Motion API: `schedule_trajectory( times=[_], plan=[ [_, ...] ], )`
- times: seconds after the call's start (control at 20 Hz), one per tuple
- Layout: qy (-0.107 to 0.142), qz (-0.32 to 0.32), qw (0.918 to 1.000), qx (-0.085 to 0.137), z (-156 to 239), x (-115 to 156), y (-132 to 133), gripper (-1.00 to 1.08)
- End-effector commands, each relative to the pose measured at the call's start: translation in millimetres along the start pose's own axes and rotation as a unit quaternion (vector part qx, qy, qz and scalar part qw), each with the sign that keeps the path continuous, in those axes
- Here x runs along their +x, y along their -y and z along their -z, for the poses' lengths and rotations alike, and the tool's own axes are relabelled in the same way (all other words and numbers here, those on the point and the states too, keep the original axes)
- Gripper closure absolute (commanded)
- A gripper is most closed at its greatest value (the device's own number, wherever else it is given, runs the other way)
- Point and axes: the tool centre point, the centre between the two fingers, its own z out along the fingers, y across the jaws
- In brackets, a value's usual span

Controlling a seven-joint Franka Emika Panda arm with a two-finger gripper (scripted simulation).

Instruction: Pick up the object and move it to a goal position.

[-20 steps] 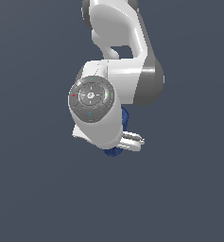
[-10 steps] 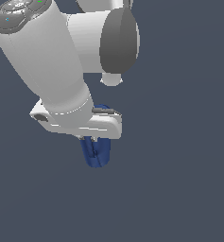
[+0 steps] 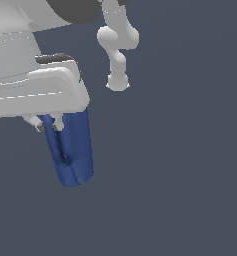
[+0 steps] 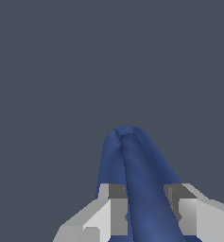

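The object (image 3: 72, 150) is a dark blue tapered cylinder with a groove down its side, hanging below the white hand of the arm in the exterior view. My gripper (image 3: 49, 124) is shut on its upper part; only the tips of two light fingers (image 3: 38, 123) show under the hand. In the wrist view the object (image 4: 137, 189) runs out between the two fingers (image 4: 111, 208), which press on it from both sides, and my gripper (image 4: 149, 208) holds it off any surface.
The arm's white links and base (image 3: 117, 45) stand behind, at the upper middle of the exterior view. Around them is only a plain dark grey background.
The hand and the held object have come much closer to the exterior camera and shifted toward its left. The object stays in the grip.
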Motion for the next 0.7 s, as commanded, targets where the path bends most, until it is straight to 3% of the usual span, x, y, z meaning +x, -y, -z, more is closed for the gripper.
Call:
schedule_trajectory(
  times=[0.0, 0.3, 0.65],
  plan=[
    [-0.025, 0.01, 0.9996, 0.007, 19.3, 5.4, -10.2, 1.08],
    [-0.058, 0.024, 0.9978, 0.019, 45.8, 11.6, -27.1, 1.08],
    [-0.069, 0.029, 0.9969, 0.025, 54.4, 13.4, -33.1, 1.08]
  ],
)
